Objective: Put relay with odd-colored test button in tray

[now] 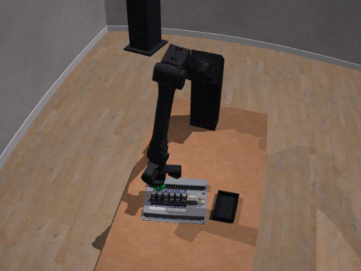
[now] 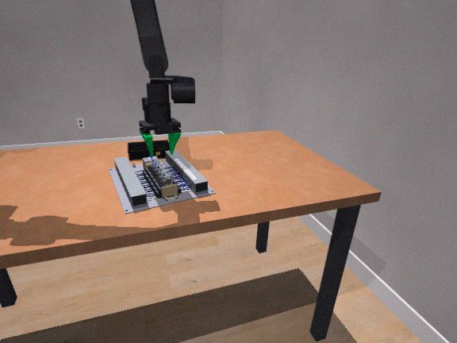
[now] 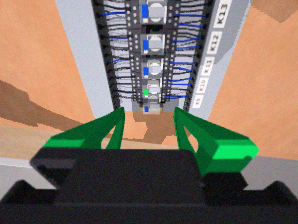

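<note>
Over the near end of the relay row, my gripper (image 2: 161,148) hangs with its green fingers pointing down, the jaws set partly apart with nothing between them. The panel (image 1: 175,216) lies flat on the table (image 2: 278,167), a grey plate with a line of relays (image 1: 169,196) running along its middle and labelled strips on one side.

From my wrist view I look down that row: most relays carry a blue test button, and one, the relay with the green button (image 3: 151,90), sits second from the end nearest me, in its socket. A relay with a blue button (image 3: 151,107) stands just in front of it, level with my fingertips. The tips are above the relays' tops, not touching any of them as far as I can tell; they straddle the line of the row rather than any one unit.

The tray (image 1: 225,206) is a black open box standing open side up on the table just beside the panel's far end, well apart from my jaws. In the exterior view it shows behind the gripper.
</note>
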Motion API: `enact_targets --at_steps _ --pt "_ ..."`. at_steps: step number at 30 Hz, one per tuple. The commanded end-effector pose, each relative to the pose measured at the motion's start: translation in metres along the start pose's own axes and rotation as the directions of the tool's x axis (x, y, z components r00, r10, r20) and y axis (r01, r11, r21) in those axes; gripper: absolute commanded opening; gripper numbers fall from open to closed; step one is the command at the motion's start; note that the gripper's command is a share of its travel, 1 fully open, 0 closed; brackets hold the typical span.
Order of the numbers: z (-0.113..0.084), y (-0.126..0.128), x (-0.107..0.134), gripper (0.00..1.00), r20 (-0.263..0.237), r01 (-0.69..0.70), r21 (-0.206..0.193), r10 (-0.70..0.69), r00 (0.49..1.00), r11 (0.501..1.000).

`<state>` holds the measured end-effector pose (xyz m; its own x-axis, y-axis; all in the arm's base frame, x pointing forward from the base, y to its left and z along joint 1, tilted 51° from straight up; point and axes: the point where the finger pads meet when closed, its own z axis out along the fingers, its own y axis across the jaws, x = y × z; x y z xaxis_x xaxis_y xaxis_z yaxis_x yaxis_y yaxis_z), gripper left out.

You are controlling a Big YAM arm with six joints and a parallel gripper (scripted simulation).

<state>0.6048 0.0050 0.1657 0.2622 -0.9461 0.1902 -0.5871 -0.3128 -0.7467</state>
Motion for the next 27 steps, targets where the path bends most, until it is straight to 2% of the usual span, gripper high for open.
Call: enact_targets --at_steps 1,27 --pt "-0.0133 -0.0231 -0.0008 0.59 -0.001 0.006 0.036 -0.006 1.000 0.999" --pt "-0.0126 -0.0249 -0.0003 0.59 -0.001 0.004 0.034 -0.004 1.000 0.999"
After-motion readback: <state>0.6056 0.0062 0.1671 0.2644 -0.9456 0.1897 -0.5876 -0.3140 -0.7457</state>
